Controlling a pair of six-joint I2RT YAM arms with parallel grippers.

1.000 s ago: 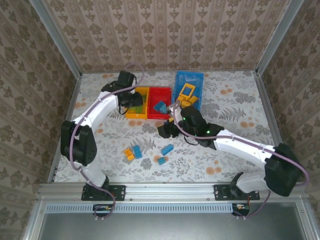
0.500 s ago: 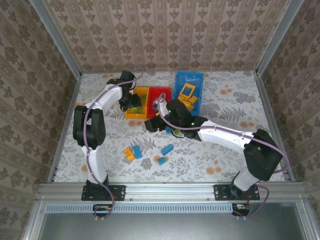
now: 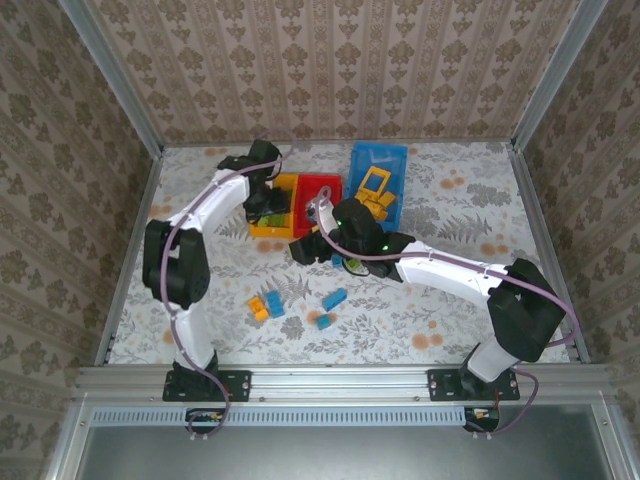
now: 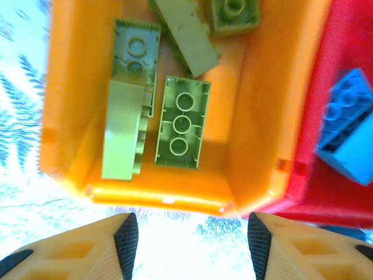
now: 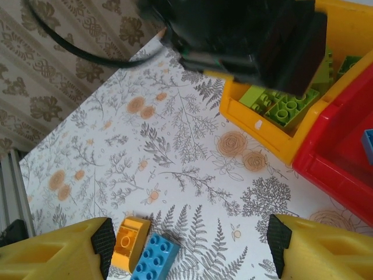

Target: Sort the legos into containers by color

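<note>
Our left claw (image 4: 192,248) hangs just over the near edge of the yellow box (image 4: 250,116). Its two fingers (image 4: 125,236) are spread apart and there is nothing between them. Inside the yellow box lie the green bricks (image 4: 179,122). The red box (image 4: 349,35) sits right beside it, touching it, with a blue brick (image 4: 347,137) inside. From above we see the blue box (image 3: 392,155) a little farther back. It holds yellow bricks and the big yellow frame (image 3: 375,183).

Our right claw (image 5: 186,251) is well above the table (image 3: 450,300), near the front of the red and yellow boxes. Its fingers are spread wide and hold nothing. Close by on the table lie an orange brick (image 5: 129,233) and a small blue brick (image 5: 154,256), touching each other.

We think most of the sorting is done, because many bricks are already in boxes. A few loose ones are left on the table, like a long blue brick (image 3: 334,298). We think the right claw is getting ready to pick up one of them.
</note>
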